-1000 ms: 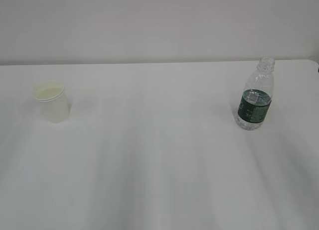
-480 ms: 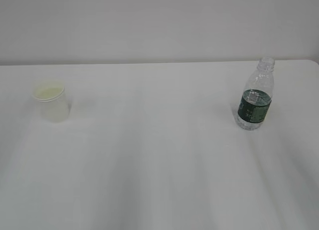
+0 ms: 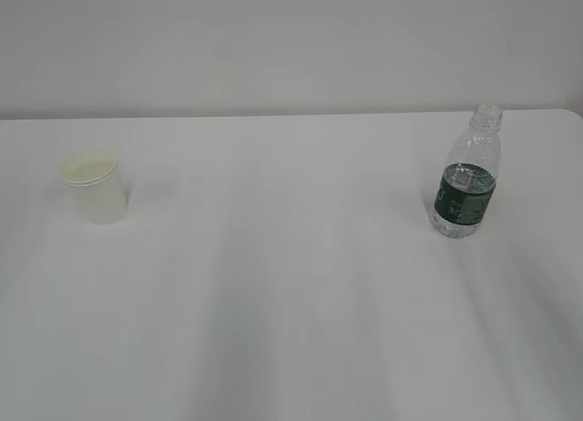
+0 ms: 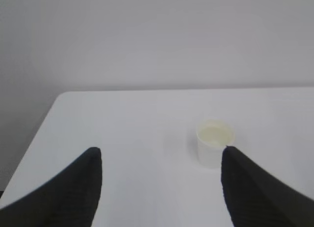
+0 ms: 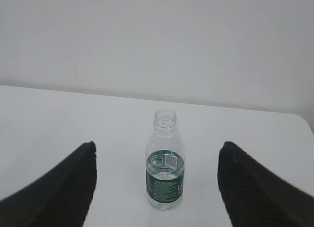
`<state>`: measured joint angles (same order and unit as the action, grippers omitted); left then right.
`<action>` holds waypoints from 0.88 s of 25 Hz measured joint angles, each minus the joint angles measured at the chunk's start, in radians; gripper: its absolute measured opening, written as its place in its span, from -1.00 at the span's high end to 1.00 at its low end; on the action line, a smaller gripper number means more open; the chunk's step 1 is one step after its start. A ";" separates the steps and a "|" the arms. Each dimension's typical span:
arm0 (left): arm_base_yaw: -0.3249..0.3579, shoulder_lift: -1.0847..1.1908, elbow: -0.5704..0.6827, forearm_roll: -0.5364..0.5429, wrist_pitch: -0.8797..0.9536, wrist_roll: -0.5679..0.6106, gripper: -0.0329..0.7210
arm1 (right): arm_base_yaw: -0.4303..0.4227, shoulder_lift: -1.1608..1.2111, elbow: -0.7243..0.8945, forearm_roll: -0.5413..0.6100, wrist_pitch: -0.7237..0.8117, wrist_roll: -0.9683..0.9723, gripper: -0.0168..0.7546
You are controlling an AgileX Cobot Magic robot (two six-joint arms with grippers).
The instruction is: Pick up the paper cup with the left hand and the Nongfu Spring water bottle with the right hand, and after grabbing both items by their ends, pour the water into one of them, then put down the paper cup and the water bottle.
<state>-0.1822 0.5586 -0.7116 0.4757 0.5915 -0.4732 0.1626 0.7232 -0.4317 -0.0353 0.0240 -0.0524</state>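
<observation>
You have a bare white table (image 3: 291,284) in front of you, its far edge running against the wall, and the two things you need stand well apart on it, one toward each side. That spacing looks deliberate: each arm gets its own item without reaching across the middle.

The Nongfu Spring water bottle (image 3: 465,179) stands upright toward the right edge, near the far right corner. It has no cap, and the water (image 5: 166,164) sits about level with the top of the green label, so it is ready for tipping. The right tool (image 5: 157,187) hangs back from it with its jaws spread wide and nothing between them; in the right wrist view the bottle is centred in the gap, which suggests a straight approach is lined up.

The paper cup (image 3: 93,184) stands mouth up toward the left edge, short of the far left corner. Whether the pale yellowish look inside is liquid or just the lining, you cannot tell from here. The left tool (image 4: 159,187) is likewise spread apart and empty, but the cup sits right of centre in its gap, so you would probably want to shift that arm sideways before closing in.
</observation>
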 joint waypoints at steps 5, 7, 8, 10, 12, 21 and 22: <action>-0.011 -0.044 -0.006 -0.162 0.129 0.154 -0.53 | 0.000 -0.005 0.000 0.000 0.013 0.000 -0.53; -0.011 -0.057 -0.007 -0.219 0.185 0.197 -0.52 | 0.000 -0.020 0.000 0.000 0.028 0.000 -0.53; -0.011 -0.064 -0.007 -0.241 0.209 0.216 -0.52 | 0.000 -0.031 0.000 0.000 0.035 0.000 -0.53; -0.011 -0.076 -0.007 -0.288 0.265 0.238 -0.52 | 0.000 -0.064 0.000 0.000 0.041 0.000 -0.53; -0.011 -0.086 -0.009 -0.329 0.313 0.254 -0.52 | 0.000 -0.096 0.000 0.000 0.063 0.000 -0.53; -0.011 -0.092 -0.009 -0.400 0.517 0.275 -0.49 | 0.000 -0.224 0.000 -0.002 0.250 0.000 -0.53; -0.011 -0.094 -0.009 -0.402 0.530 0.275 -0.49 | 0.000 -0.238 -0.004 -0.002 0.274 0.000 -0.53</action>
<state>-0.1935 0.4646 -0.7204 0.0735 1.1219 -0.1984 0.1626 0.4857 -0.4358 -0.0370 0.2980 -0.0524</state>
